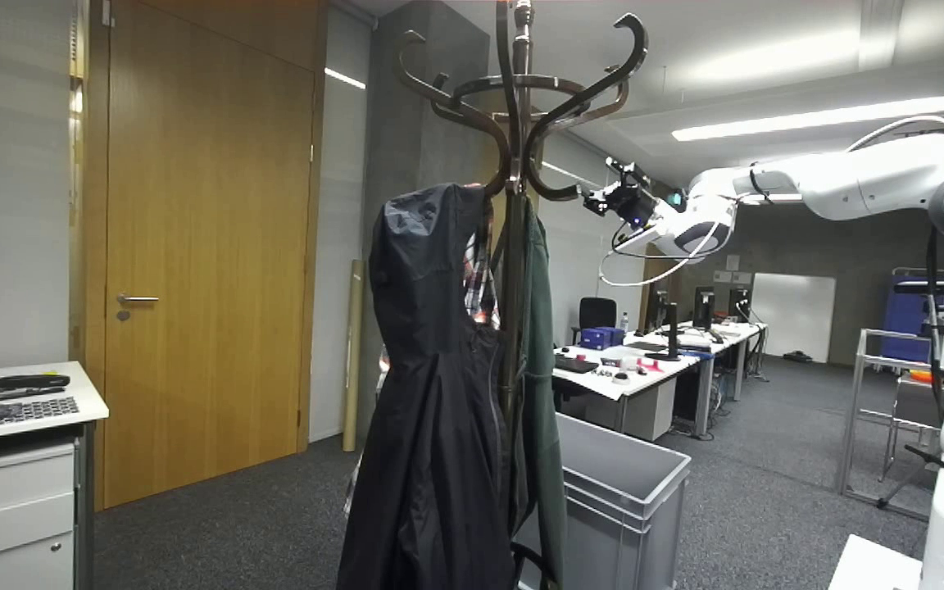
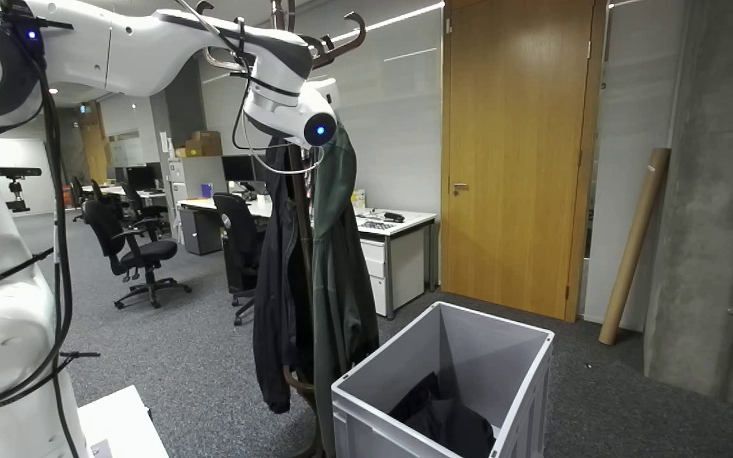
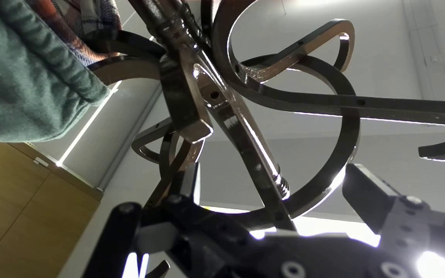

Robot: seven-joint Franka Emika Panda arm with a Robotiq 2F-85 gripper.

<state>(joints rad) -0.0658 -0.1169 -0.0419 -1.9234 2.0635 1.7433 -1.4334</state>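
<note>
Pincer point(image 3: 272, 173) agape, glossy curved coat rack point(image 3: 228, 112) nearby, soft green garment point(image 3: 29, 87)

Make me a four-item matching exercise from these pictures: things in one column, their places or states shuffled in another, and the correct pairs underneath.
Things:
1. hand
2. green garment
3. grey crate
4. cardboard tube

Places or states:
A. leaning beside the door
B. containing dark cloth
C. spread open, gripping nothing
D. hanging on the coat rack

Pairs: 1-C; 2-D; 3-B; 4-A
</note>
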